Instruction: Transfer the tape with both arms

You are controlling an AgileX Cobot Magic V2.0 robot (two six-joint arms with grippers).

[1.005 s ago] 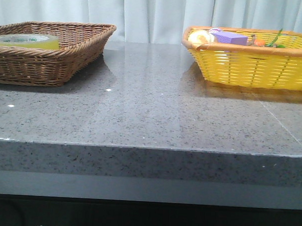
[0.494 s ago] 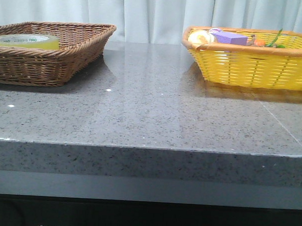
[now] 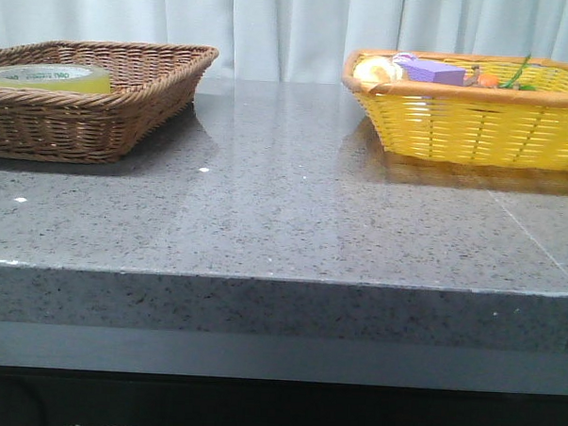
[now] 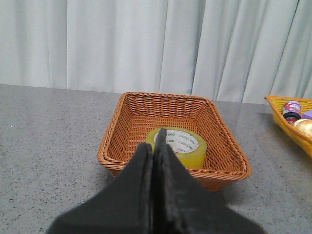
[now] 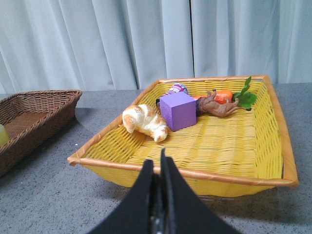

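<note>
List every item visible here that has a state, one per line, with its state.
Roll of translucent yellow packing tape: lying flat inside the brown wicker basket, not gripped.
Left gripper: shut, empty, short of the brown basket.
Right gripper: shut, empty, in front of the yellow woven basket.
Purple block: resting in the yellow basket beside the croissant.
</note>
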